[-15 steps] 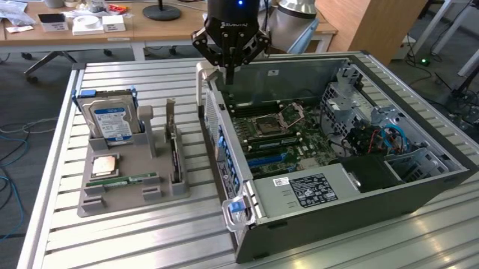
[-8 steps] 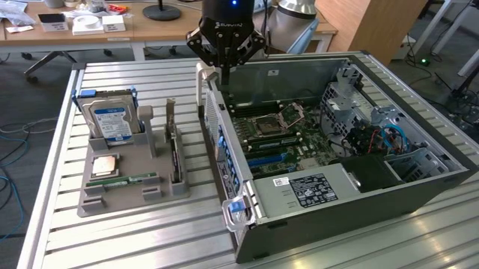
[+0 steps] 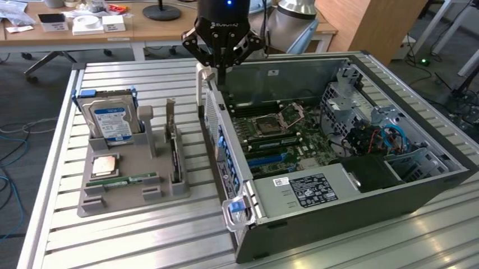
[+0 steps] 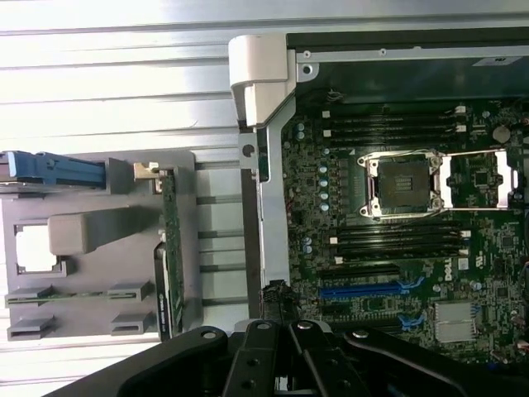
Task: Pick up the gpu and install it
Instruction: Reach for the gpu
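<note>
- hovers over computer case [image 3: 359, 216] rear edge, jaws pressed together, nothing pinched
- sees gpu [image 3: 174, 157] upright in grey holder [image 3: 120, 204] on bench [image 3: 112, 241], 7 o'clock from jaws, exterior view
- shows hard drive [image 3: 111, 119] 10 o'clock of gpu

The table [image 3: 134, 241] is ribbed metal (dull sheen), the holder [image 3: 123, 195] matt plastic

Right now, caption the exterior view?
Shut gripper above the open computer case; gpu upright in the gray holder.

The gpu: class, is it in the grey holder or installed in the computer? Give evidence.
In the holder: the gpu stands on edge in the grey holder, outside the open computer case.
</note>
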You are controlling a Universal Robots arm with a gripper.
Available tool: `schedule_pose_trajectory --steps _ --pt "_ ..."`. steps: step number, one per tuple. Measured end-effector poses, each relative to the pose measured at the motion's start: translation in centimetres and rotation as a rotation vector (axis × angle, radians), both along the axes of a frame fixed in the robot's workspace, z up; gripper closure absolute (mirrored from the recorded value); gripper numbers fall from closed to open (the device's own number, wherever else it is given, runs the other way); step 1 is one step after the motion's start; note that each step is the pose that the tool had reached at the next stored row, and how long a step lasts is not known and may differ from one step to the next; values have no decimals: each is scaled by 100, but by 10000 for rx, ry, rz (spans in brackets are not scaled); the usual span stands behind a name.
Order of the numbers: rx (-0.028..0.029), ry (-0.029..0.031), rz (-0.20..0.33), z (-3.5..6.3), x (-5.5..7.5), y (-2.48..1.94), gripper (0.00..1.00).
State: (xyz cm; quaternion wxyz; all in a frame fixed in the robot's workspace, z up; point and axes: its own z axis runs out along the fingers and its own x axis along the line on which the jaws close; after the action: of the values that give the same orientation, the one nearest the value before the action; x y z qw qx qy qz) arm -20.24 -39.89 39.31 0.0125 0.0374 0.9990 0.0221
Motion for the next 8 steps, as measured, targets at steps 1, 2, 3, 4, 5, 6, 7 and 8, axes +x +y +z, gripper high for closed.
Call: schedule_pose_trajectory --steps 1,2,3,4,5,6,7,8 --pt "0 0 0 0 -8 0 89" --pt "0 0 0 0 -17 0 89" --pt "0 -1 0 0 -25 0 89" --pt "0 0 -1 0 -34 0 89" --pt "1 0 0 0 -43 0 89" --pt "0 -1 0 0 -51 0 89" --pt "0 0 0 0 -60 0 89" --pt "1 0 0 0 -69 0 89"
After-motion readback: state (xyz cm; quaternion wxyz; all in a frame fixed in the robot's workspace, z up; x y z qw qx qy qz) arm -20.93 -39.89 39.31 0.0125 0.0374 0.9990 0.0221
